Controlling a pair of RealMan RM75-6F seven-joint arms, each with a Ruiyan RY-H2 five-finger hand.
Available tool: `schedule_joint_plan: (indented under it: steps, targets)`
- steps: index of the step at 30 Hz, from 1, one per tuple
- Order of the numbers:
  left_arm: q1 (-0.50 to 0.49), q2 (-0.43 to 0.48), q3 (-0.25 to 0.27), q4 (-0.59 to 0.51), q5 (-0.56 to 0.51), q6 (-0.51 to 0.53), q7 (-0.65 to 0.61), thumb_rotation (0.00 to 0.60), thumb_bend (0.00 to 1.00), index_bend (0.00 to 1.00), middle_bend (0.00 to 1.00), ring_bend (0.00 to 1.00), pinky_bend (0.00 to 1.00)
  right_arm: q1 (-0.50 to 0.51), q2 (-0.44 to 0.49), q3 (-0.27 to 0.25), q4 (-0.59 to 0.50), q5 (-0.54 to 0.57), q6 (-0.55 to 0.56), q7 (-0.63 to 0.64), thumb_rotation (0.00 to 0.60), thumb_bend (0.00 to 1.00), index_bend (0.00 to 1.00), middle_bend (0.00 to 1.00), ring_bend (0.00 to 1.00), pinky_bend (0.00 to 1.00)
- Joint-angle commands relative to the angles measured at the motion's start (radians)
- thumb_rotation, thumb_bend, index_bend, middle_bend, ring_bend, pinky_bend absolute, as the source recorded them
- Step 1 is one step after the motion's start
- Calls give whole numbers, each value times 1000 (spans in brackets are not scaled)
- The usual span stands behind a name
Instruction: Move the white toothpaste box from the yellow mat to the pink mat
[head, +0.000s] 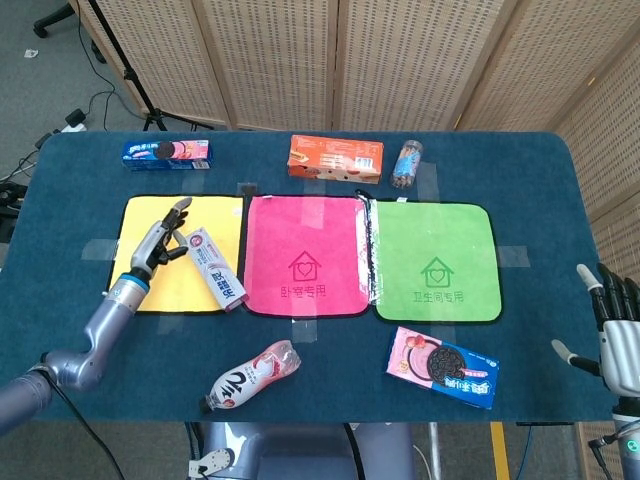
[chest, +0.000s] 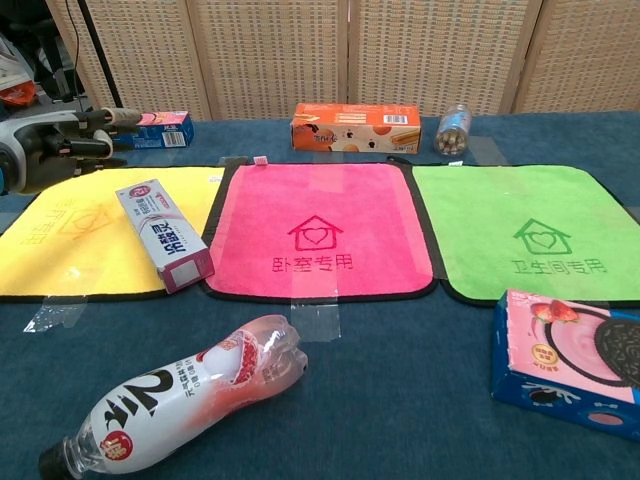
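Note:
The white toothpaste box (head: 215, 268) (chest: 165, 232) lies slanted along the right edge of the yellow mat (head: 165, 292) (chest: 70, 250). Its near end reaches the border of the pink mat (head: 305, 250) (chest: 315, 210). My left hand (head: 160, 240) (chest: 60, 140) lies over the yellow mat just left of the box's far end, fingers spread and holding nothing. Whether the fingertips touch the box I cannot tell. At the lower right corner of the head view my right hand (head: 620, 335) is raised with its fingers apart, empty, far from the mats.
A green mat (head: 436, 260) lies right of the pink one. Along the back edge are a blue cookie box (head: 166, 152), an orange box (head: 336, 158) and a small tube can (head: 406, 163). At the front lie a bottle (head: 254, 374) and a pink-blue cookie box (head: 443, 366).

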Motion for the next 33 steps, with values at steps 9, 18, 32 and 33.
schedule_joint_plan:
  steps: [9,18,32,33]
  targets:
    - [54,75,176,-31,179,257,737,600,0,0,0,0,0,-3,4,-6,-13,-15,8,0,600,0,0,0,0,0]
    - [54,15,195,16,190,332,1086,600,0,0,0,0,0,-2,7,-3,-15,-4,0,9,600,0,0,0,0,0]
    - [-38,-216,129,224,153,338,1198,600,0,0,0,0,0,3,9,0,-10,8,-18,20,600,0,0,0,0,0]
    - [-51,-235,121,244,151,339,1213,600,0,0,0,0,0,3,9,1,-9,11,-20,22,600,0,0,0,0,0]
